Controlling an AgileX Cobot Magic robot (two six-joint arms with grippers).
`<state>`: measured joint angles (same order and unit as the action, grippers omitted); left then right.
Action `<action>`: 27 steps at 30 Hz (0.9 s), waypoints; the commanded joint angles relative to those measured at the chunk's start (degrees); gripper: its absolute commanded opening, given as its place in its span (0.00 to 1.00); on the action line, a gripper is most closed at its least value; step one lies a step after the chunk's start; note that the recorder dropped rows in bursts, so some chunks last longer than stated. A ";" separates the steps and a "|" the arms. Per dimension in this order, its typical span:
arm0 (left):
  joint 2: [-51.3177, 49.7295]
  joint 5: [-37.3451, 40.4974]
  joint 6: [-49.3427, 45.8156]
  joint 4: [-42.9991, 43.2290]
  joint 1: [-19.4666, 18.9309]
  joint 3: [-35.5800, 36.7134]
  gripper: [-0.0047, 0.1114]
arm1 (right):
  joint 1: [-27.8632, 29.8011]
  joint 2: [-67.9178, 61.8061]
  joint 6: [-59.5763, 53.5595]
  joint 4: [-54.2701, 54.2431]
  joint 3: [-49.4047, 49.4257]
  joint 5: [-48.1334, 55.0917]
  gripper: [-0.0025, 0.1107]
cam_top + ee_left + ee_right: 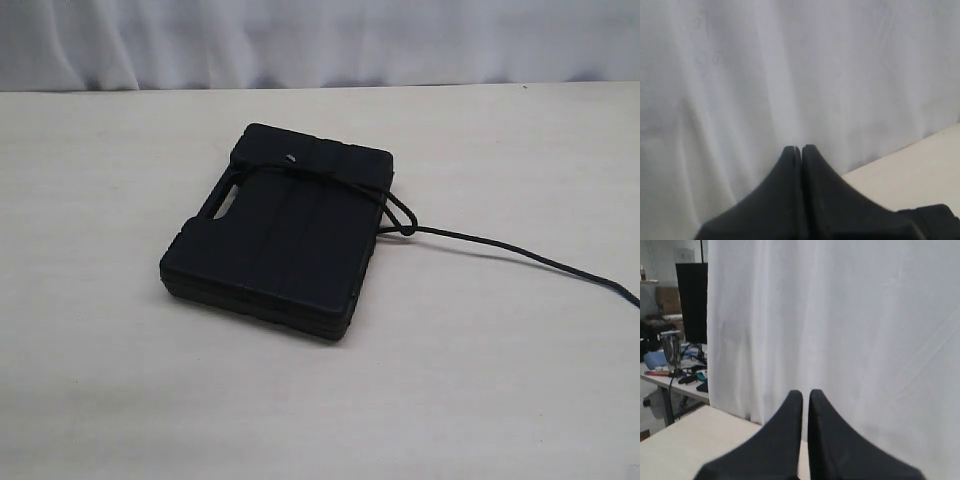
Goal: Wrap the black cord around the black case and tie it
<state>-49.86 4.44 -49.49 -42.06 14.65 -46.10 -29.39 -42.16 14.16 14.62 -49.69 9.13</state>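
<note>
The black case (pixel 275 240) lies flat on the table, ribbed lid up, its handle slot toward the left. The black cord (pixel 330 180) crosses the lid near the far end. It forms a small loop (pixel 400 215) beside the case's right edge. Its tail (pixel 520 252) trails off the right side of the exterior view. Neither gripper appears in the exterior view. My left gripper (pixel 801 148) is shut with nothing in it and faces the white curtain. My right gripper (pixel 806 392) is shut with a hairline gap, holds nothing, and also faces the curtain.
The beige table (pixel 480 380) ends at a white curtain (pixel 300 40) along the far side. A dark shape (pixel 935 217) shows at the corner of the left wrist view. Past the curtain stands a cluttered desk with a dark monitor (pixel 690 300).
</note>
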 commanded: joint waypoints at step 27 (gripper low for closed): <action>23.66 7.59 0.28 -5.10 -0.03 9.73 0.04 | -0.08 14.02 0.16 -0.70 1.51 1.57 0.06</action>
<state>-26.39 11.99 -49.46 -46.86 14.65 -36.34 -29.39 -28.47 14.16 14.16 -48.58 10.52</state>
